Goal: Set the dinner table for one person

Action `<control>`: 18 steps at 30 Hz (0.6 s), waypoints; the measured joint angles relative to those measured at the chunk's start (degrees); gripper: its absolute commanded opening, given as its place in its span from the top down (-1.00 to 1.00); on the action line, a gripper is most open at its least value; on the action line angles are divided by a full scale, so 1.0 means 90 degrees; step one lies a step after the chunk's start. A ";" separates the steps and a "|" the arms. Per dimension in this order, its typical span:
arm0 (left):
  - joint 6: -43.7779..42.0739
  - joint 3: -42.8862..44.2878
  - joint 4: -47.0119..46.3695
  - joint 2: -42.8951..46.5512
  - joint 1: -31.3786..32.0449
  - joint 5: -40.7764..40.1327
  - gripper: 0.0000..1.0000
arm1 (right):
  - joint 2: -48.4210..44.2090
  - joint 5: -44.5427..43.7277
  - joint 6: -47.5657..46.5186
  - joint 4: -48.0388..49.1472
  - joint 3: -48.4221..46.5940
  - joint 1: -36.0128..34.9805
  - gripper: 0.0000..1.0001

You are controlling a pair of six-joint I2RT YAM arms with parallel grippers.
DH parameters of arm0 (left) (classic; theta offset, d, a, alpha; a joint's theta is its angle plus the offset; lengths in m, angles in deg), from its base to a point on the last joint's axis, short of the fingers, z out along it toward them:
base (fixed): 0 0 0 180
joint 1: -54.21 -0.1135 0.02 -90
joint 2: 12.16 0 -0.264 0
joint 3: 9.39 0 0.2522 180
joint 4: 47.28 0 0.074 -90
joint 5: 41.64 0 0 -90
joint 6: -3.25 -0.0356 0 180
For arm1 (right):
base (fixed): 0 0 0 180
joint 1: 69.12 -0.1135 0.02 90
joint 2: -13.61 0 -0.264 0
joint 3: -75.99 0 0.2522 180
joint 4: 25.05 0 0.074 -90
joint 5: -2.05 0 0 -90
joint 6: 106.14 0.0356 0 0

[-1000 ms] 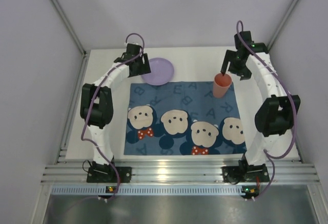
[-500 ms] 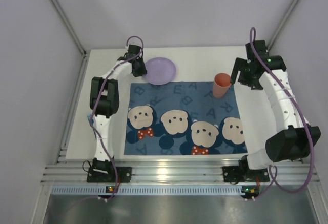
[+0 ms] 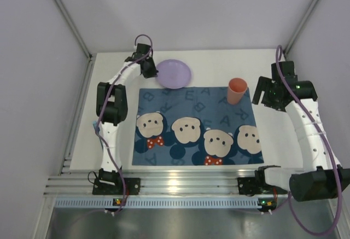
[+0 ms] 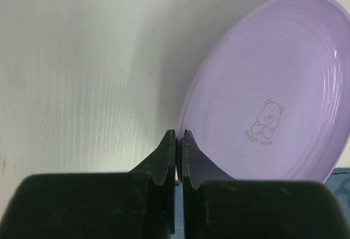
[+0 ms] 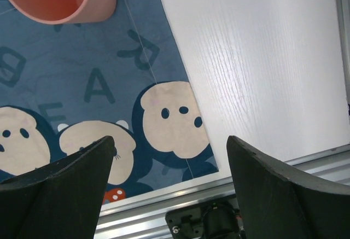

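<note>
White bench (image 3: pixel 219 64) spans the whole cell, rail at my near edge. My left gripper (image 4: pixel 178 134) is pinched tight on the left rim of the purple plate (image 4: pixel 273 86), far left, just off the blue placemat (image 3: pixel 197 124). My right gripper (image 5: pixel 169 141) hangs wide open and empty, beside the orange cup (image 3: pixel 237 90) on the mat's far right corner.
</note>
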 measured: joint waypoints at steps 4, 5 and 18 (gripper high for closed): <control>0.0005 -0.0019 0.0202 0.0352 0.0000 0.0129 1.00 | -0.0386 0.0015 -0.0024 -0.0036 0.0000 0.0000 -0.68; 0.0005 -0.0112 0.0209 0.0551 0.0002 0.0172 1.00 | -0.0457 0.0032 -0.0027 -0.0051 0.0000 0.0000 -0.68; 0.0175 -0.3796 -0.0131 0.4464 0.0952 0.0393 1.00 | -0.1892 0.0736 0.0032 -0.0491 0.0420 0.0002 -0.69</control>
